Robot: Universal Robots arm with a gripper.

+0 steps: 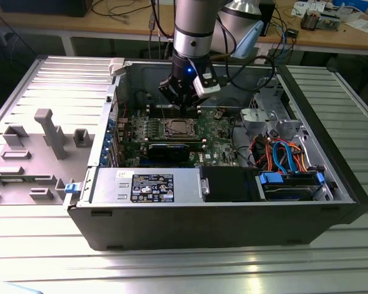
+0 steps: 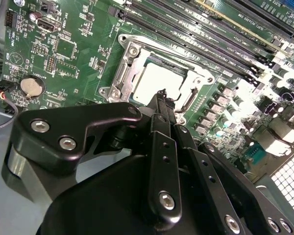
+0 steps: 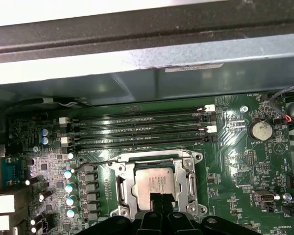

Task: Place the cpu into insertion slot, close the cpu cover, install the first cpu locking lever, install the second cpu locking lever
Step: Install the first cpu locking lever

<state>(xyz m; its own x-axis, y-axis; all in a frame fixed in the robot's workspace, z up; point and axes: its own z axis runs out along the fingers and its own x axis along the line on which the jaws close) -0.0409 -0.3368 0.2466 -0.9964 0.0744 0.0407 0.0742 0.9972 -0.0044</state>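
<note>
The cpu [image 3: 154, 182] [image 2: 153, 82] lies flat in the insertion slot [image 1: 169, 126] on the green board, silvery top up. The cpu cover [image 3: 118, 171] [image 2: 130, 53], a silvery frame, lies down around it. A thin wire lever [image 3: 95, 163] sticks out from one corner of the socket, and a hooked lever end [image 2: 187, 100] shows beside the frame. My gripper [image 2: 161, 94] [image 3: 157, 197] [image 1: 183, 103] hangs just above the edge of the cpu, its black fingers shut together with nothing between them.
Long memory slots [image 3: 137, 129] run beside the socket, and a coin battery [image 3: 260, 130] sits further along. A black card [image 1: 168, 150], the power supply [image 1: 147, 187] and coloured cables [image 1: 282, 156] fill the case. Grey fixtures [image 1: 49, 131] stand on the panel at the exterior view's left.
</note>
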